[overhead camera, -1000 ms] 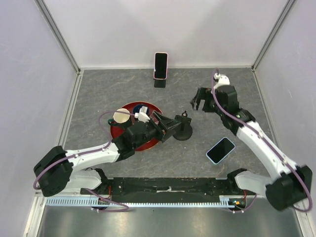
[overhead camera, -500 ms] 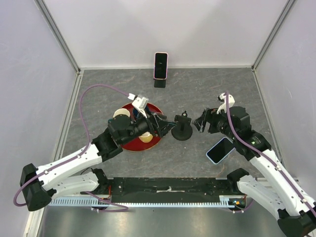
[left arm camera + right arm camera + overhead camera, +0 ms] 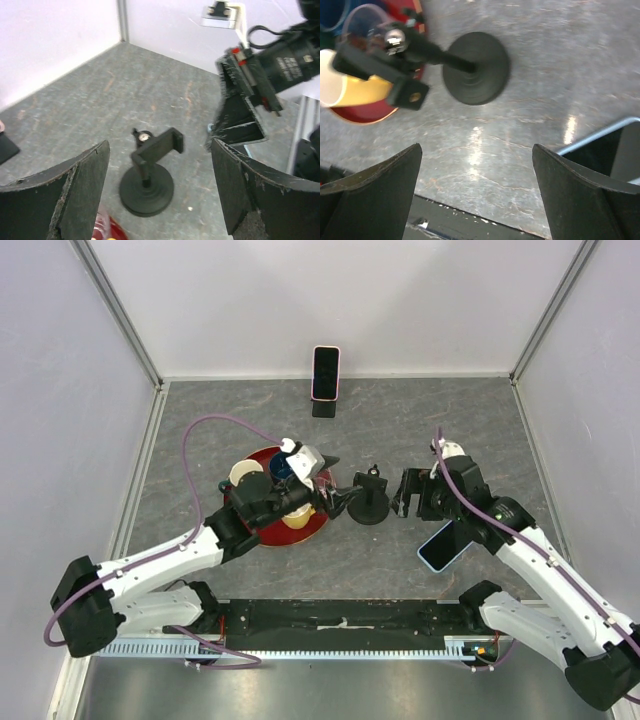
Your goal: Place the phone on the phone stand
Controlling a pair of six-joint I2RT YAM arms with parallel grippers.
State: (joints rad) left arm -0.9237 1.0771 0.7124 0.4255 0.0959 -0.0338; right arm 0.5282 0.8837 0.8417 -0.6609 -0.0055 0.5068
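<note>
- From above, your phone (image 3: 447, 545) lies flat on the table (image 3: 480, 430), screen up, just near-side of the right arm's wrist and touching neither gripper.
- The phone stand (image 3: 370, 502) sits upright mid-table, between the two grippers, with the red plate (image 3: 262, 530) just to its left.
- Your left gripper (image 3: 335, 490) points at the stand from the plate side. Its wrist camera shows both fingers (image 3: 75, 200) spread wide with nothing in them, and the stand framed in the gap but not touched.
- That same wrist view catches the right gripper hovering beyond the stand, which the overhead picture flattens.
- Your right gripper (image 3: 408, 492) faces the stand from the other side. Its camera looks straight down on the stand's round base, fingers (image 3: 370, 195) wide apart and empty.
- The right wrist view also shows the cups (image 3: 350, 90) on the plate behind the stand's clamp. A pale edge at the lower right may be the phone, though you cannot tell for sure.
- Only the overhead view fully shows a second phone (image 3: 325, 372) propped upright against the back wall.
</note>
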